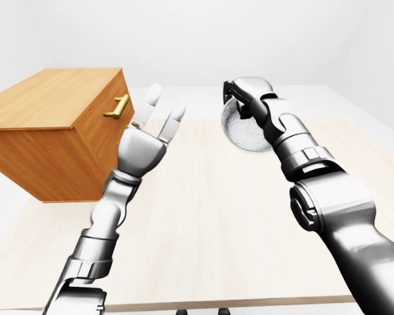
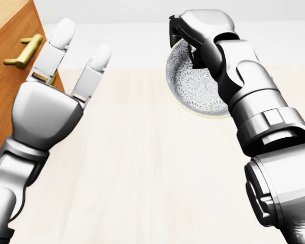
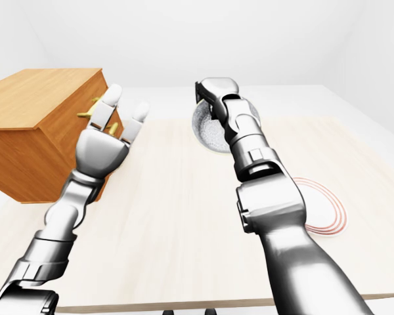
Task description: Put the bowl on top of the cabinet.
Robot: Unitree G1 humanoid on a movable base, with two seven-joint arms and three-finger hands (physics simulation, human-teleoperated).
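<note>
Two arms reach over a pale wooden table (image 1: 203,223) that fills most of each view. Near its left edge stands the cabinet (image 1: 49,138), a plain wooden box with brass handles (image 1: 117,106) on the side facing the hands; its flat top carries nothing. Toward the table's right edge, in the right-eye view, lies a white plate (image 3: 322,207) ringed with thin red lines, with nothing on it.

Next in size, the bowl (image 2: 195,86) sits up by the table's far edge, tilted so its speckled, flower-patterned inside faces the cameras; it holds nothing. It seems lifted clear of the surface, though the arm hides its underside, so that is not certain. It is well apart from the cabinet.

Right hand (image 2: 180,38) is clamped on the bowl's upper rim, fingers curled over the edge. Left hand (image 2: 66,76) stands upright just beside the cabinet's handles, fingers spread apart and holding nothing, palm turned toward the bowl.
</note>
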